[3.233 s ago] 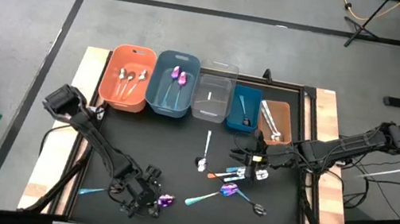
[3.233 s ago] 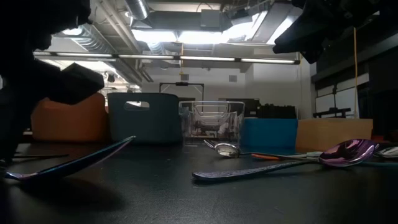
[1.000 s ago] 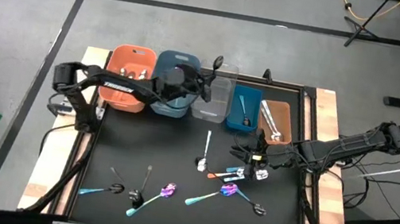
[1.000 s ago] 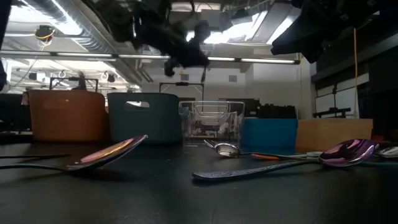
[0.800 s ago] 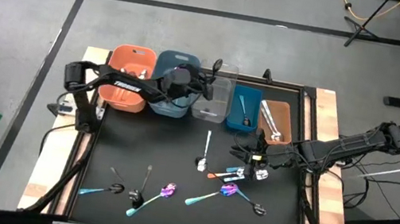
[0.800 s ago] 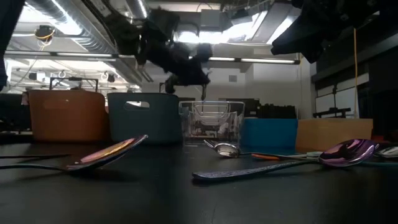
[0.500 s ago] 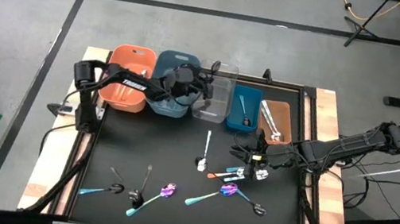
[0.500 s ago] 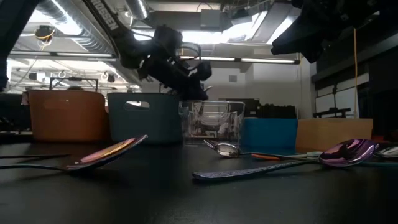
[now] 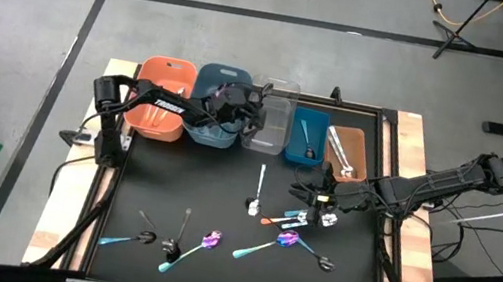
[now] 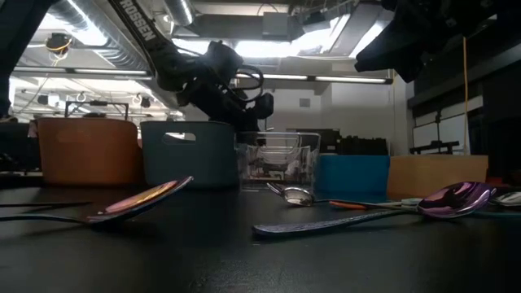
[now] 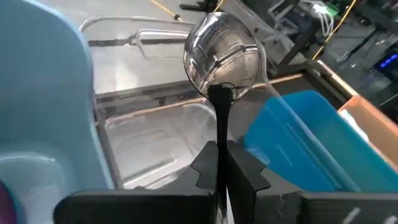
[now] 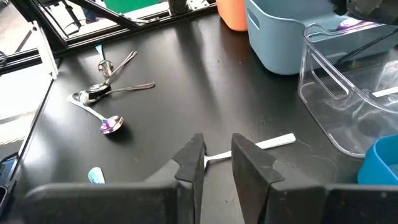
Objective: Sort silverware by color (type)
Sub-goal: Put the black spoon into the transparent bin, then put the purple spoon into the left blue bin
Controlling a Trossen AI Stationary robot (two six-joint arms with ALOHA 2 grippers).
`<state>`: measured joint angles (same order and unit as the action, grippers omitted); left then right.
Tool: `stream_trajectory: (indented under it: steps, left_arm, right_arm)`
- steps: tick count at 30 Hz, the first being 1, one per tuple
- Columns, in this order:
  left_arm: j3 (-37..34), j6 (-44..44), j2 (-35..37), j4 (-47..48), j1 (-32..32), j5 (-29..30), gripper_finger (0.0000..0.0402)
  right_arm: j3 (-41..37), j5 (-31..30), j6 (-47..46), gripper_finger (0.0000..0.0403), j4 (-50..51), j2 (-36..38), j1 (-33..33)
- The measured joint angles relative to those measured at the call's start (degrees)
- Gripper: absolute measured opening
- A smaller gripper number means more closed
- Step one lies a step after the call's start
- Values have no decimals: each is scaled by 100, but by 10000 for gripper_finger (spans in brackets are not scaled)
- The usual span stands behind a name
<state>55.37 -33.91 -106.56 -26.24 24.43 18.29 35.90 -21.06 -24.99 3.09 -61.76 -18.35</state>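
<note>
Left gripper [image 11: 219, 163] clamped on the dark handle of a black-handled spoon [image 11: 221, 55], shiny bowl held upward, raised over the far row of bins at the seam between the grey-blue bin [image 9: 218, 105] and the clear bin [image 9: 271, 116]. Seen from above at [image 9: 249, 108], with the left arm stretched from the table's left edge across the orange bin [image 9: 161, 96]. In the low view, poised above the clear bin's rim.

Right gripper [image 12: 217, 158] parted, holding nothing, high over the black mat [image 9: 222, 197] at the right-middle of the table, to the right of a white-handled spoon [image 12: 261, 145] lying flat between the fingers' line. From above, placed at [image 9: 315, 198], just near of the blue bin [image 9: 308, 135] and the brown bin [image 9: 346, 152].

In the bins: silver spoons in the orange one, purple spoons in the grey-blue one, a teal-handled spoon in the blue one, shiny silver pieces in the brown one.

On the mat: a silver spoon [image 9: 258, 191] near the centre; a cluster with an orange-handled piece [image 9: 272, 221] and a purple spoon [image 9: 288, 238] just below the right gripper; a teal-handled spoon [image 9: 254, 251] beside it; at near left, a teal-handled spoon [image 9: 120, 239], two dark spoons [image 9: 178, 234] and another purple spoon [image 9: 208, 242].
</note>
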Motion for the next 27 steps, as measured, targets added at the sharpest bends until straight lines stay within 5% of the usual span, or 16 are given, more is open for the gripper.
stream_trajectory:
  steps: [27]
  left_arm:
    - [2,750,0,136,4,30,53]
  right_arm:
    - [0,2,-1,72,0,0,-1]
